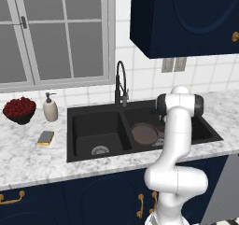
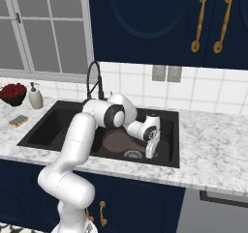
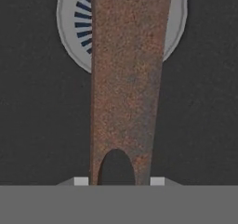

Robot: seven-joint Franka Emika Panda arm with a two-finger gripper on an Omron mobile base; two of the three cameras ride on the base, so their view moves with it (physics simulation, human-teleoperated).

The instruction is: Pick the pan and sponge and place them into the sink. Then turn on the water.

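The round dark brown pan [image 1: 144,134] lies low in the right basin of the black sink [image 1: 93,121], its bowl [image 2: 116,141] partly behind my forearm. My gripper [image 2: 151,152] reaches down into that basin at the pan's handle. In the hand view the rusty brown handle [image 3: 125,79] runs up from between my fingertips [image 3: 81,181] across the silver drain [image 3: 76,23], and both tips sit against its sides, so my gripper [image 3: 119,181] is shut on it. The sponge [image 1: 45,137], blue-grey over yellow, lies flat on the counter left of the sink [image 2: 53,125]. The sponge [image 2: 18,121] is far from my hand.
The black coil-necked faucet [image 1: 120,81] rises behind the divider between the basins, with no stream showing. A white soap dispenser [image 1: 50,108] and a black bowl of red fruit [image 1: 19,109] stand at the back left. Dark upper cabinets [image 2: 145,19] hang overhead.
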